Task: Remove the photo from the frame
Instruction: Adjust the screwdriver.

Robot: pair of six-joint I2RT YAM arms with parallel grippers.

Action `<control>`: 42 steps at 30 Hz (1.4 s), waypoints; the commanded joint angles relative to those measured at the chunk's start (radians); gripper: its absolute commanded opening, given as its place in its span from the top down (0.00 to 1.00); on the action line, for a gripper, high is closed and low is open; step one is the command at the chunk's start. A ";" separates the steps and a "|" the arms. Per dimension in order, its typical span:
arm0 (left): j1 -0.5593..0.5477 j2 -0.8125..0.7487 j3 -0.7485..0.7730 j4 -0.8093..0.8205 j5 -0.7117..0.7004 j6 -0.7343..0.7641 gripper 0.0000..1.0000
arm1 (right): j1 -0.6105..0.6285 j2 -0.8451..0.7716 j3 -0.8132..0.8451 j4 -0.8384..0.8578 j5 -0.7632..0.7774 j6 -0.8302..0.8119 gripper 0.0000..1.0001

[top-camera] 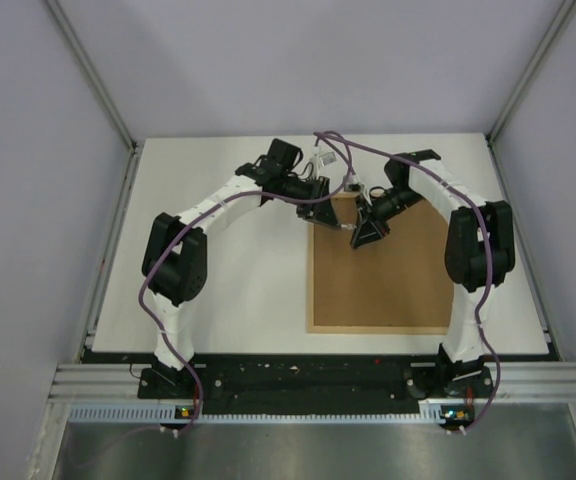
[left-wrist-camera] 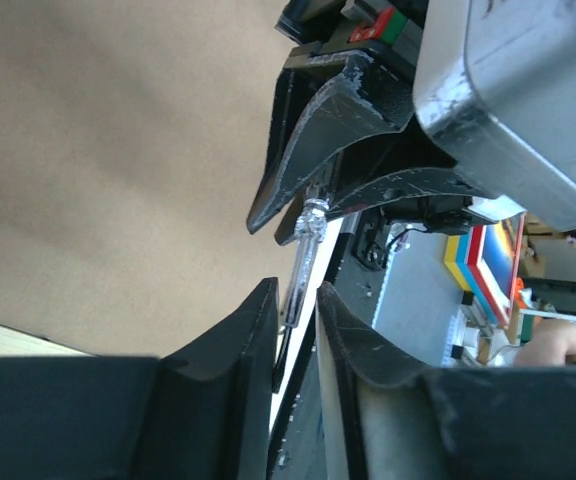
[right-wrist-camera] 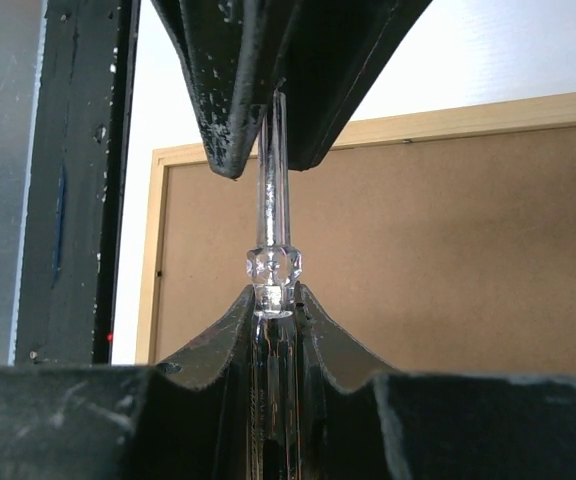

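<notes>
barely started: the large light-wood picture frame (right-wrist-camera: 448, 118) lies face down on the white surface (top-camera: 228, 290), brown fibreboard back (top-camera: 388, 290) on, photo presumably inside, right jaws clamped on a clear plastic rod (right-wrist-camera: 271, 200), left jaws narrow round its thin end, can't tell if gripping

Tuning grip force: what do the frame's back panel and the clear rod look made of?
Back panel: probably fibreboard, matte; even brown, no grain. Clear rod: hard plastic or glass, cannot tell which, glossy; background shows through it.
</notes>
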 commanded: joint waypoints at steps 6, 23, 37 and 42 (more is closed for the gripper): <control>-0.014 0.010 0.048 -0.006 0.043 0.017 1.00 | -0.008 -0.014 0.076 -0.042 -0.044 -0.013 1.00; 0.013 -0.001 0.039 0.049 0.031 -0.045 1.00 | -0.105 -0.033 0.087 0.004 -0.178 0.039 0.27; 0.044 -0.006 0.025 0.157 0.053 -0.154 1.00 | -0.220 0.069 0.037 -0.149 -0.494 -0.093 0.29; 0.044 -0.004 0.022 0.169 0.059 -0.165 1.00 | -0.220 0.113 0.029 -0.149 -0.555 -0.094 0.32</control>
